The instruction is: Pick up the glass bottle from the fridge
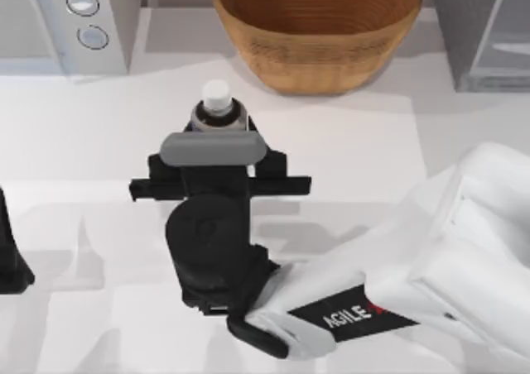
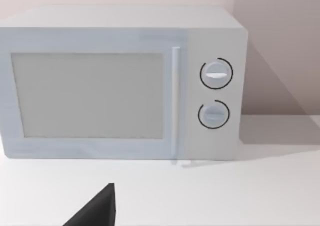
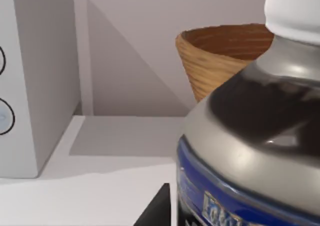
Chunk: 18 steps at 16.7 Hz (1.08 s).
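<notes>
The glass bottle (image 1: 217, 101) has a white cap, a grey glass shoulder and a blue label. It stands upright out over the white table, in front of the woven bowl and well left of the fridge (image 1: 489, 35). My right gripper (image 1: 219, 122) reaches in from the lower right and is shut on the bottle's body. In the right wrist view the bottle (image 3: 250, 136) looms very close, with one dark finger (image 3: 156, 210) against its side. The left arm (image 1: 10, 254) is parked at the table's left edge.
A woven bowl (image 1: 319, 26) sits at the back centre. At the back left stands a white microwave (image 1: 58, 22) with two round knobs, also faced by the left wrist camera as the microwave (image 2: 120, 86). White tabletop (image 1: 99, 142) lies to the left.
</notes>
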Available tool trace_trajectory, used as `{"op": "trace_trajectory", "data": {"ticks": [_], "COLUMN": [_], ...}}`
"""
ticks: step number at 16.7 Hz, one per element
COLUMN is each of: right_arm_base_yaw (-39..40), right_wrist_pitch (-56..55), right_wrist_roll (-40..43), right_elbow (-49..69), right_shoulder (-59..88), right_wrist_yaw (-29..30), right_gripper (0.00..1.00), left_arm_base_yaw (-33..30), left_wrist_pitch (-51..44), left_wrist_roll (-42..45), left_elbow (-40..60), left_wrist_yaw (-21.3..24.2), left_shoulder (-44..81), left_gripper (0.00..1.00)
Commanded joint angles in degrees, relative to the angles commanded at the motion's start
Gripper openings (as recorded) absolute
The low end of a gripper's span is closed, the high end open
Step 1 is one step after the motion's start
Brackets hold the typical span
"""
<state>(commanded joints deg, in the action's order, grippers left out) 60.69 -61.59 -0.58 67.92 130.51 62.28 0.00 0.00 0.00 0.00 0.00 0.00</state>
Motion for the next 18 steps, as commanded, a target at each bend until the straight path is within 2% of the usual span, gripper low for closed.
{"op": "trace_trajectory", "data": {"ticks": [13, 18], "right_arm_base_yaw": [0.0, 0.0], "right_wrist_pitch": [0.0, 0.0], "right_wrist_roll": [0.0, 0.0], "right_elbow": [0.0, 0.0], "right_shoulder": [0.0, 0.0], "right_wrist_yaw": [0.0, 0.0], "right_gripper": [0.98, 1.0], "left_arm_base_yaw": [0.0, 0.0], "left_wrist_pitch": [0.0, 0.0], "left_wrist_roll": [0.0, 0.0], "left_elbow": [0.0, 0.0], "left_wrist_yaw": [0.0, 0.0], "left_shoulder": [0.0, 0.0], "left_gripper": [1.0, 1.0]}}
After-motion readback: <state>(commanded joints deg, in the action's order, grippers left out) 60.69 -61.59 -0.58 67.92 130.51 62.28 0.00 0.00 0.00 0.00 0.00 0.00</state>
